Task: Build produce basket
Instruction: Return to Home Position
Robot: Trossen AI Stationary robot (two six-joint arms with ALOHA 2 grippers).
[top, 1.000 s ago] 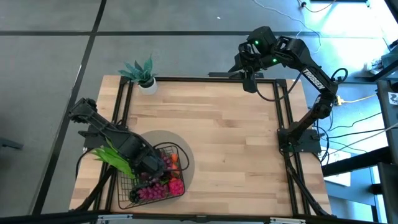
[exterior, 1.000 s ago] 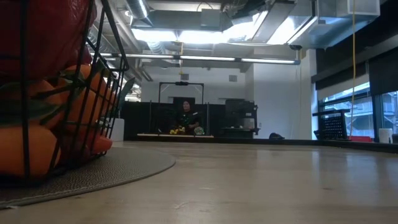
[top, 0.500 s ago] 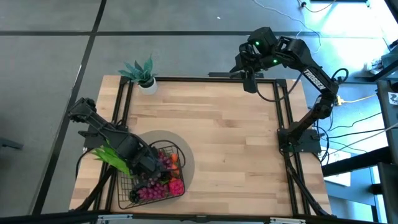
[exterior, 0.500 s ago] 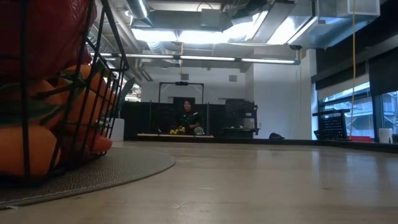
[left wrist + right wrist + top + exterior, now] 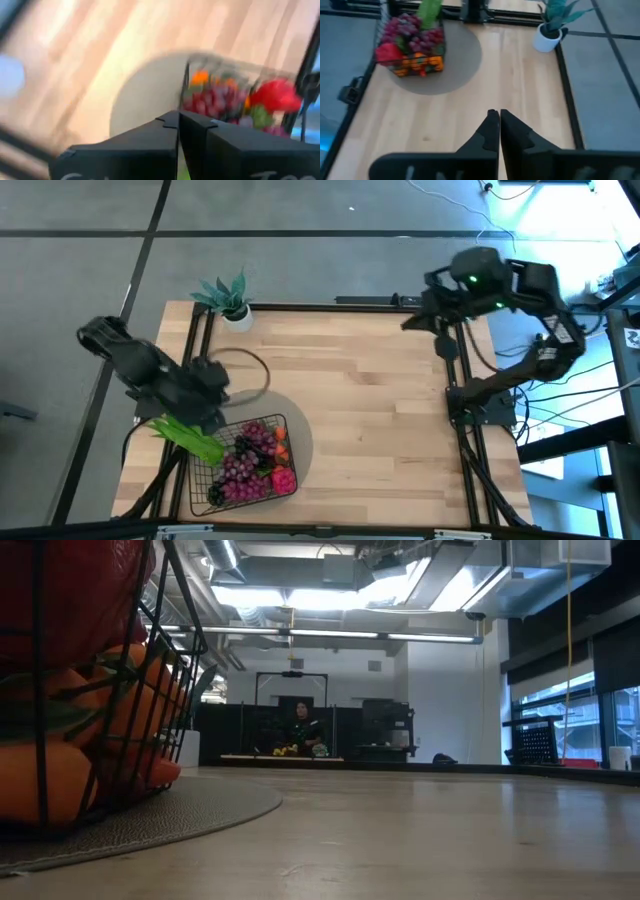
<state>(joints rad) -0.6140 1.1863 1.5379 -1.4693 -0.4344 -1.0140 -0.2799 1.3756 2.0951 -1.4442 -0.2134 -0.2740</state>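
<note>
The dark wire basket (image 5: 245, 462) stands on the grey round mat (image 5: 298, 438) at the table's near left. It holds purple grapes (image 5: 243, 452), a red strawberry (image 5: 283, 479) and orange pieces (image 5: 281, 436). Green leaves stick out over its left rim. The basket also shows in the left wrist view (image 5: 235, 97), the right wrist view (image 5: 410, 42) and the low view (image 5: 90, 710). My left gripper (image 5: 212, 380) is shut and empty, above and just beyond the basket's far left corner. My right gripper (image 5: 412, 321) is shut and empty over the table's far right.
A small potted plant with teal leaves (image 5: 232, 302) stands at the far left corner. Black frame rails (image 5: 455, 380) run along the table's left and right sides. The bare wooden top (image 5: 370, 410) spans the middle and right. A person (image 5: 300, 730) sits far off in the room.
My left gripper has come up out of the basket and drawn back toward the table's far left, leaving the grapes uncovered. My right arm has swung toward the table's right edge and a little nearer, turning as it went. The basket has stayed in place.
</note>
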